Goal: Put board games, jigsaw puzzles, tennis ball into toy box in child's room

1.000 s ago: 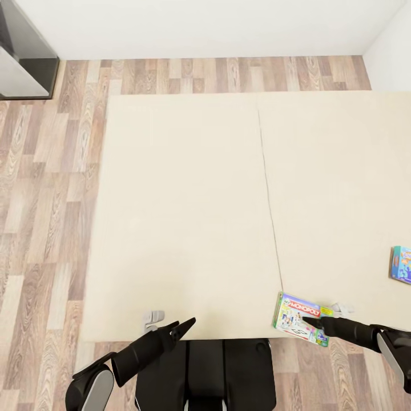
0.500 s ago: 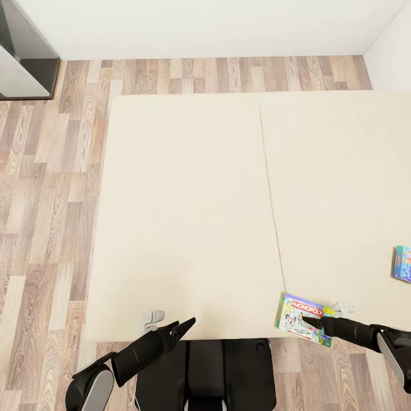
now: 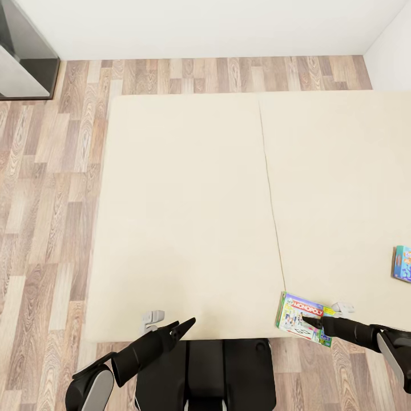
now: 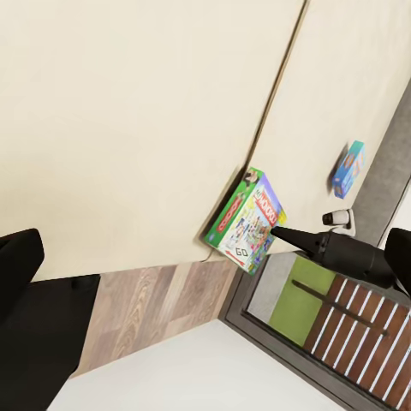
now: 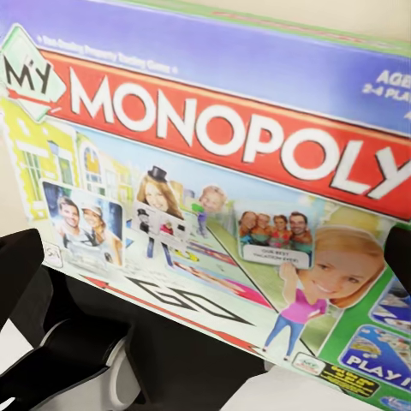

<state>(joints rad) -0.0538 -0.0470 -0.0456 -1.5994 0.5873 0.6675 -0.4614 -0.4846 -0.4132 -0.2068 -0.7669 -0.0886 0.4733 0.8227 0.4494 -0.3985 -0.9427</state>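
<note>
bed beige, wide | MONOPOLY flat at bed's near edge, long axis along that edge | blue box on bed, farther right | right pincer at MONOPOLY, jaws apart astride it, nearer arm | left pincer idle, gap unclear

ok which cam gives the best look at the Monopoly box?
Right wrist view: the Monopoly box is close up, with lettering and artwork readable. The head view shows it small at the bed's near edge, at the tip of the right gripper. The left wrist view shows it whole but small and tilted.
</note>
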